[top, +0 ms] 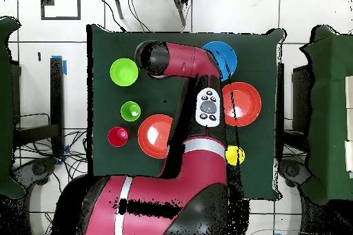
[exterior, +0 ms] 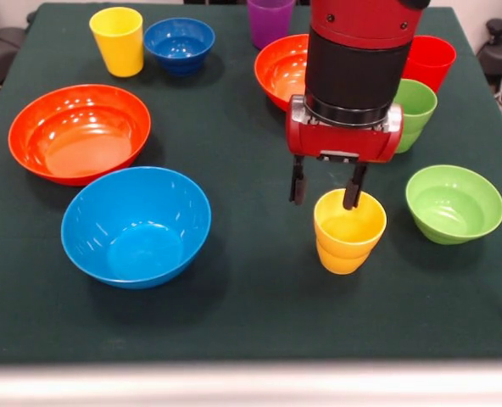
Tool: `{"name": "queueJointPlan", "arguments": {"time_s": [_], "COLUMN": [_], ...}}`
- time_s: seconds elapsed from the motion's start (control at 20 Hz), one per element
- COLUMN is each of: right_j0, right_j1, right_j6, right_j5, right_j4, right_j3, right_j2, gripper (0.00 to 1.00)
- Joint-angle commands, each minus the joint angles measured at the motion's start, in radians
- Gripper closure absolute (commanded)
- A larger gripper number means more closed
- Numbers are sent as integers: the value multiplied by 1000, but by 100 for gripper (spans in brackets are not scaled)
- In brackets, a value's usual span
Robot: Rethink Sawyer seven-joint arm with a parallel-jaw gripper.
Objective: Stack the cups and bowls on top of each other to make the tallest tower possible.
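My gripper is open and hangs over the yellow-orange cup, which stands upright on the green table. One finger is at the cup's rim, the other outside it to the left. The large light-blue bowl sits front left. One orange-red bowl is behind it, and another is partly hidden by the arm. The red cup and lime green cup stand to the right behind the arm. Each stands alone. In the overhead view the arm hides the gripper and this cup.
A yellow cup, a small dark blue bowl and a purple cup stand along the far edge. A small lime green bowl sits right of the gripper. The table's front edge is near.
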Motion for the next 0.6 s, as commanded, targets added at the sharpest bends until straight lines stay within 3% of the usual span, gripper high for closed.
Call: {"name": "queueJointPlan", "arguments": {"time_s": [0.05,0.6], "right_j0": [7,18], "right_j1": [27,87], "right_j6": [79,125], "right_j5": [-37,-162], "right_j4": [-34,-31], "right_j3": [120,110], "right_j2": [70,71], "gripper": [0,0]}}
